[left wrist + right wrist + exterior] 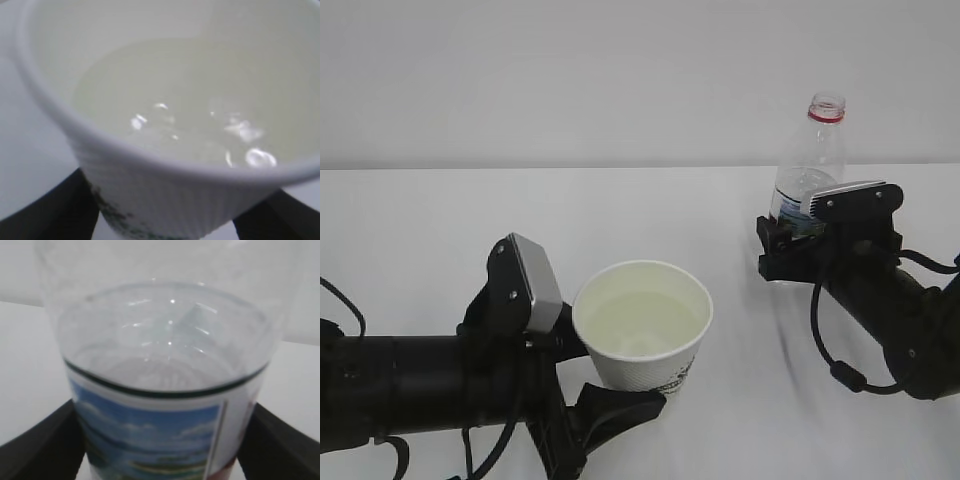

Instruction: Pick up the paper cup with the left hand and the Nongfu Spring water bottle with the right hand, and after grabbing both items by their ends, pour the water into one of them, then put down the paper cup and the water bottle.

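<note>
White tapered paper cup (642, 328) with water (200, 125) clamped in left gripper (588, 372). Tall clear plastic bottle (807, 170) upright on white surface (440, 215), between right gripper (786, 245) jaws; grip unclear.

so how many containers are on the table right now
1: the water bottle upright at back right at the right gripper; the paper cup front and centre is held up off the table between the left gripper's fingers.
</note>
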Tool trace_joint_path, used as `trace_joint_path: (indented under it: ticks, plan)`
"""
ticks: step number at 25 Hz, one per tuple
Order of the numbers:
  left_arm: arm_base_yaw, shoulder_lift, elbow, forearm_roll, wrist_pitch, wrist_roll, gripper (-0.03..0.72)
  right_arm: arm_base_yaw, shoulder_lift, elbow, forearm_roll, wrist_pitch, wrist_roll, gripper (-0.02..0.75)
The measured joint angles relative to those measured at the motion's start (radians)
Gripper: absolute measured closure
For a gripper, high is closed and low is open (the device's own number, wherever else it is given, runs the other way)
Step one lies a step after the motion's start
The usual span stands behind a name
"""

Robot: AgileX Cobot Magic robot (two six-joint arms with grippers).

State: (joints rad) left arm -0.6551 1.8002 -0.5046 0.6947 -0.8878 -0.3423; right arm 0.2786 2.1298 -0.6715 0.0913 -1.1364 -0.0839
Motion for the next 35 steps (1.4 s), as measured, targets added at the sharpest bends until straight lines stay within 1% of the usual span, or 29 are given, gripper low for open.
trace_joint_path:
  ticks: [14,35]
  plan:
    - [0.000,0.000,0.000,-0.013,0.008,0.020,0.136,0.000,-0.085,0.026,-0.002,-0.002,0.008,0.076]
    - [0.000,0.000,0.000,-0.025,0.008,0.023,0.137,0.000,-0.274,0.212,-0.035,-0.002,0.068,0.077]
